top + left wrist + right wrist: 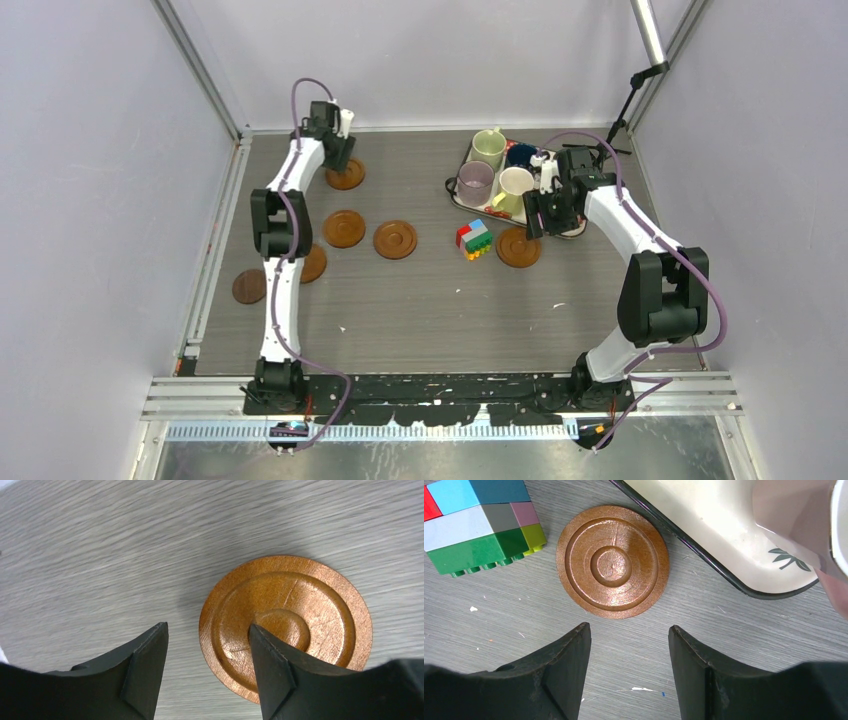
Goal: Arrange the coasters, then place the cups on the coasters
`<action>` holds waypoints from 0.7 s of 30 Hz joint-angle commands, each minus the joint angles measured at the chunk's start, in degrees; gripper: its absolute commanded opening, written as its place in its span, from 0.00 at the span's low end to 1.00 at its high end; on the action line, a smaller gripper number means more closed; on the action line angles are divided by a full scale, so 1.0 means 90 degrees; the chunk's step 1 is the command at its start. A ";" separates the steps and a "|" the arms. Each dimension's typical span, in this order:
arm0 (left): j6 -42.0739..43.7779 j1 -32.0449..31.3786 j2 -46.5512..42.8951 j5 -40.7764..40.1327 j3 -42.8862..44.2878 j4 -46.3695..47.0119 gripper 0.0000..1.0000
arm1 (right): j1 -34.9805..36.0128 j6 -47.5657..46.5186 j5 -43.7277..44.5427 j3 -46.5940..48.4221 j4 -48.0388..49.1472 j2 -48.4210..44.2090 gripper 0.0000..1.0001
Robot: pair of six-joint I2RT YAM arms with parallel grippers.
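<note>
Table (420,310): grey wood-grain, everything is laid on it.

Tray (452,192): white, set at the far right. The cups are kept on it, and none has been put on a coaster yet. Four are made out from above: light green cup (489,147), dark blue cup (520,154), mauve cup (475,182) and pale yellow cup (515,188). A pink cup (794,515) is caught at the edge of the right wrist view. The grey one is not seen and is possibly hidden by the right arm.

Coasters: six are counted, scattered, with no row formed, so the arranging step is judged to be in hand. On the left are the far coaster (345,177), two middle ones (344,228) (395,239), one half hidden behind the left arm (312,263) and the darker coaster (249,286). The right coaster (518,247) lies near the tray corner.

Block toy (474,239): placed just beside the right coaster, not touching it. It is not needed for the task.

Left gripper (207,627): jaws are held apart at middling width, low over the far coaster. One finger is over its centre boss and the other is outside the rim over bare table. The rim is straddled, likely because a flat disc can only be pinched by its edge. No clamp is seen.

Right gripper (628,627): jaws are parted and nothing is held. It is parked over bare table just short of the right coaster. Whether it is lined up or idle cannot be told.
</note>
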 commanded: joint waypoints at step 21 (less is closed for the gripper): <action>0.0483 0.0859 -0.3568 0.2824 -0.2549 -0.1200 0.82 | 0.0020 0.0003 -0.0531 0.0464 -0.0278 -0.0753 0.64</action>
